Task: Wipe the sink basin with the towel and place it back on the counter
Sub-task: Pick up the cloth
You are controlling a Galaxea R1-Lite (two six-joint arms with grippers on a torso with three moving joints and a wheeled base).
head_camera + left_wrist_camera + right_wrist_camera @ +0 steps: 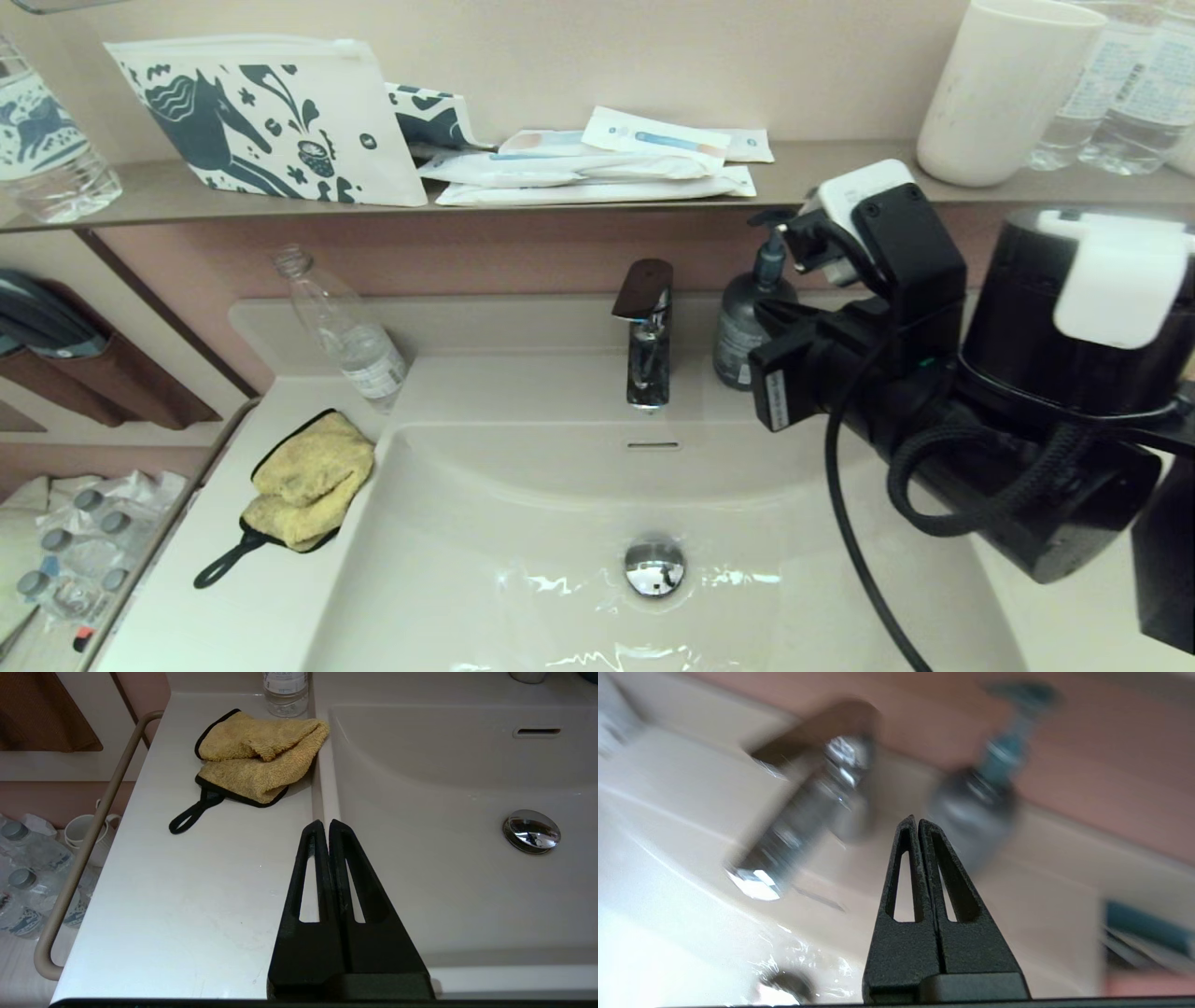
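Even bright light, glare on the sink basin (523, 560), right wrist view motion-blurred.

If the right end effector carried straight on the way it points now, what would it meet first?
Probably the soap bottle beside the tap; the shut right end effector points between them, and depth is unclear.

From my head view the bulky black right arm (934, 392) blocks the right side of the wide cream-white sink basin (523, 551) and part of the grey pump soap bottle (747, 327). I can't see the right gripper's fingertips there. The basin's near edge runs off the bottom. My right wrist view is smeared: the chrome faucet (808, 807) and that soap bottle are just streaks, and the round chrome drain plug (784, 989) is cut off.
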